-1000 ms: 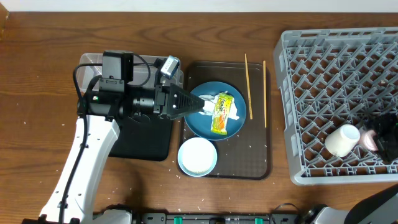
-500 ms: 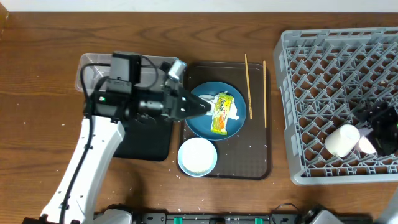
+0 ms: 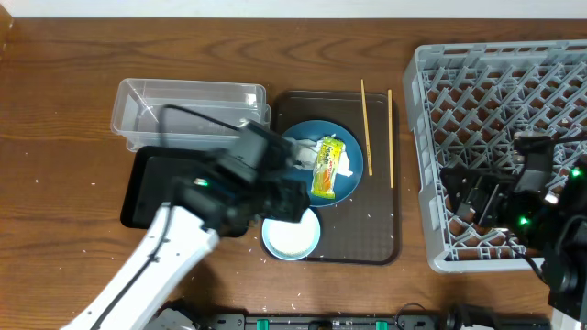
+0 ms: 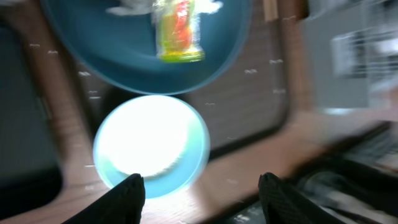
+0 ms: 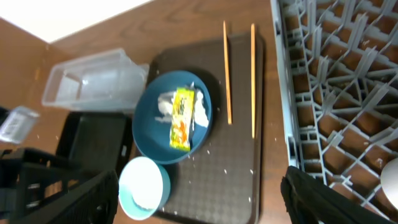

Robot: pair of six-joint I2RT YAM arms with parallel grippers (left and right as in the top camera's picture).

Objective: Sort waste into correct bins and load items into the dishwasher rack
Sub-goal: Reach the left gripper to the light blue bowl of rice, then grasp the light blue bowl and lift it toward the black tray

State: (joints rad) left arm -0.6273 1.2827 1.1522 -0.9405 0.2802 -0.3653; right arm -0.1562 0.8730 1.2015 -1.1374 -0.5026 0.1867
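Left gripper [image 4: 202, 198]: fingers apart, nothing between them. It hangs over the bowl [image 3: 298, 238]. The left wrist view is smeared by motion. In the overhead view the left arm [image 3: 174, 243] crosses the black tray [image 3: 147, 188].

Right gripper [image 5: 205, 199]: fingers wide apart and empty. It is held above the rack [image 3: 495, 101], which fills the right edge of the worktop [image 3: 55, 110].

Positions:
- The bowl sits in the near-left corner of the brown tray [image 3: 367, 234], mid-worktop.
- The plate [image 3: 341, 190] is on the same tray, just beyond the bowl toward the far edge.
- The wrapper [image 3: 325, 167] lies on the plate, with the tissue [image 3: 347, 167] beside it and partly under it.
- The two chopsticks [image 3: 364, 119] lie apart and roughly parallel along the tray's right side. The left one passes just beside the plate's rim.
- The tub [image 3: 188, 112] is toward the far-left corner. The black tray is next to it on the near side.
- Rice [image 3: 367, 217] is scattered on the brown tray, with more grains on the worktop by the near edge.
- The white cup [image 5: 390, 186] is in the rack, cut off by the edge of the right wrist view. It lies on its side.
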